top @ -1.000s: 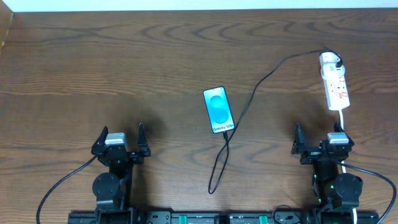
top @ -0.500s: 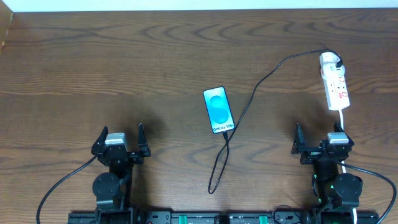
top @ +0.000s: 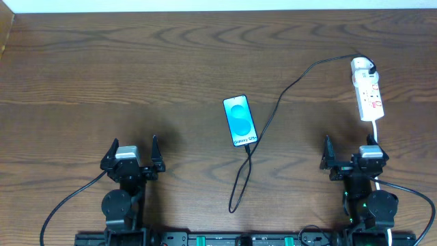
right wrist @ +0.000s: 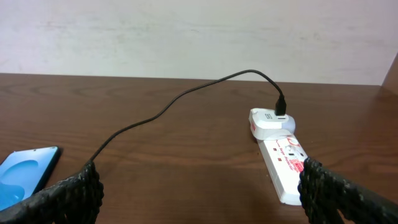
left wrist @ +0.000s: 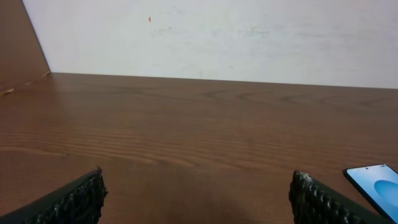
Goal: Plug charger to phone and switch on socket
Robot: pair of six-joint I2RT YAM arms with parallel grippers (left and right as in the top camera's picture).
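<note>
The phone lies face up at mid-table, its blue screen lit; its corner shows in the left wrist view and its edge in the right wrist view. The charger cable runs from a white plug in the socket, passes the phone's right side and loops toward the front edge. I cannot make out its tip. The socket lies ahead of my right gripper, which is open and empty. My left gripper is open and empty at front left.
A white cord leads from the socket toward the right arm's base. Thick black robot cables trail at the front edge. A white wall borders the far side of the wooden table.
</note>
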